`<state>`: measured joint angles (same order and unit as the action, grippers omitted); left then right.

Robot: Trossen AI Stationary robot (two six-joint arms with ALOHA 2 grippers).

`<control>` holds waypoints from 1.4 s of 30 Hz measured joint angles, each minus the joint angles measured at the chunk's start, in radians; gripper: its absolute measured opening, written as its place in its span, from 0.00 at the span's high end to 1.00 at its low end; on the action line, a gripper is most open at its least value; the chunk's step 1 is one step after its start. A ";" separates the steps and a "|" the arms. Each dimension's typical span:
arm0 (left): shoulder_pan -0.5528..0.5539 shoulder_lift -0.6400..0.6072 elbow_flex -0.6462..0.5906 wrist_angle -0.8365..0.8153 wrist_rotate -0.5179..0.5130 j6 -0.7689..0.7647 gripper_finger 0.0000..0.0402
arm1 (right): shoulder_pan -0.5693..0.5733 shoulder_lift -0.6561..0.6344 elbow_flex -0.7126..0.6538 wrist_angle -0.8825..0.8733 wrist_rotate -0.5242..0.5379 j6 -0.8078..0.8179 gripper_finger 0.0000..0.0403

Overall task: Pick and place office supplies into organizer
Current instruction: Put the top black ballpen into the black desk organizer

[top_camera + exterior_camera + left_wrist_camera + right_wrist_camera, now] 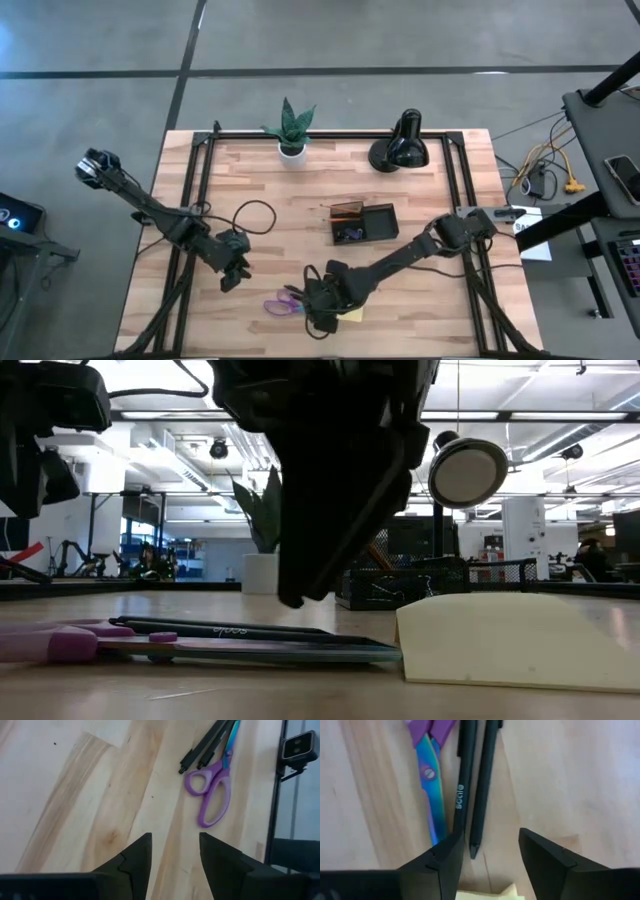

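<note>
Purple-handled scissors (pixel 281 304) lie flat near the table's front edge, beside two black pens (pixel 470 780) and a yellow sticky-note pad (pixel 351 314). My right gripper (pixel 487 840) hangs open just above the pens' tips, pointing steeply down; one pen's tip (pixel 474 851) shows between its fingers. In the low view its dark fingers (pixel 300 585) end a little above the pens (pixel 230 630). My left gripper (pixel 175 840) is open over bare wood to the left of the scissors (pixel 212 795), holding nothing. The dark organizer (pixel 363 222) stands at mid table.
A potted plant (pixel 290 130) and a black desk lamp (pixel 400 148) stand at the table's far edge. A black cable (pixel 250 215) loops on the wood near the left arm. Bare wood lies between the organizer and the supplies.
</note>
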<state>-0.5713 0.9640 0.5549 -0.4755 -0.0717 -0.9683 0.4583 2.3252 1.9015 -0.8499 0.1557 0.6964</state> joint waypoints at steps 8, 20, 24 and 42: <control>0.000 0.035 0.000 0.020 -0.013 0.014 0.64 | 0.000 0.055 0.006 0.059 -0.034 0.000 0.61; 0.000 0.042 0.000 0.027 -0.013 0.036 0.64 | 0.001 0.055 0.026 0.037 -0.059 -0.004 0.71; 0.000 0.042 0.001 0.033 -0.013 0.035 0.64 | 0.000 0.054 0.024 -0.011 -0.055 0.008 0.71; 0.000 0.042 0.002 0.050 -0.039 0.038 0.64 | 0.005 0.030 0.075 -0.124 0.027 0.088 0.64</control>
<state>-0.5713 1.0061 0.5568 -0.4253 -0.1111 -0.9302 0.4635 2.3554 1.9762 -0.9737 0.1832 0.7840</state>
